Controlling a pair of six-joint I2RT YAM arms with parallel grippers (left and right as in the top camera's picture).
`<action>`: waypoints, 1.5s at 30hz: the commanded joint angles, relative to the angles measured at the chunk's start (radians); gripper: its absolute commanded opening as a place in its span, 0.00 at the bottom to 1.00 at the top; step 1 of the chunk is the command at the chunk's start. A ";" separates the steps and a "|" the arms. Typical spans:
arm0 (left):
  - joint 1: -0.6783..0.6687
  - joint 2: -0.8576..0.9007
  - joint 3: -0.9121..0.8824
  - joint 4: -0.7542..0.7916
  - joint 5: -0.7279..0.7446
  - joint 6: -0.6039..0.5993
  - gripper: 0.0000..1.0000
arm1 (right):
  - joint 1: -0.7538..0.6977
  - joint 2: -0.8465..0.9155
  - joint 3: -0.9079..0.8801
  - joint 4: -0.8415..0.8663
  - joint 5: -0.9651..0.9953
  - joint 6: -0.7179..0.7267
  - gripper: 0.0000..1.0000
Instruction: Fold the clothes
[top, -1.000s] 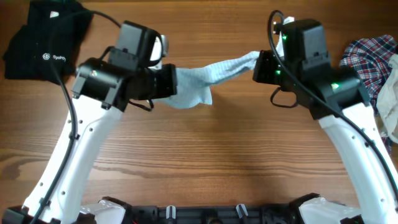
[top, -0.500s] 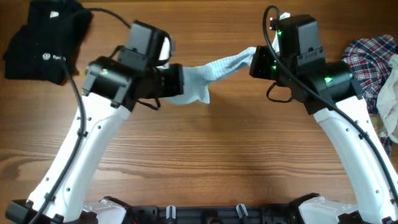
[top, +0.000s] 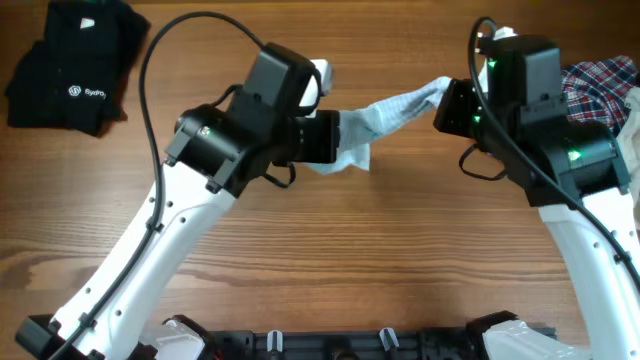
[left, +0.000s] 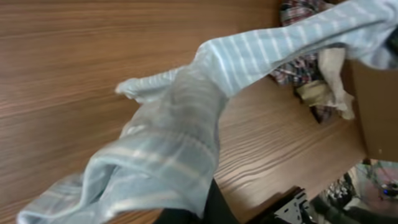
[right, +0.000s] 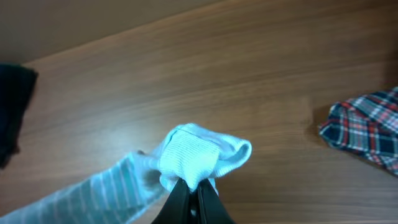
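A pale-blue striped garment (top: 400, 105) hangs stretched above the worktop (top: 330, 250) between both arms. The right gripper (right: 194, 198) pinches its white ribbed cuff. The left gripper (left: 189, 214), nearly buried in cloth, clamps the other end. A plaid shirt (top: 600, 72) is partly hidden behind the right arm.

A pale-blue striped garment (top: 395, 108) is stretched above the tabletop (top: 330, 250) between the left arm (top: 240, 140) and the right arm (top: 540, 120). Black garments (top: 60, 70) are laid at the top left. A plaid shirt (top: 600, 75) and a beige piece (top: 633, 105) are piled at the right edge.
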 joint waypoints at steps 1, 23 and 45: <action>-0.041 0.008 0.020 0.027 0.023 -0.017 0.04 | -0.006 -0.007 0.023 -0.003 0.048 -0.003 0.04; 0.311 0.190 0.019 -0.220 -0.121 0.039 0.04 | 0.079 0.308 0.018 0.133 -0.193 0.045 0.04; 0.430 0.425 0.019 -0.142 -0.319 0.045 0.08 | 0.126 0.515 -0.011 0.245 -0.185 0.039 0.04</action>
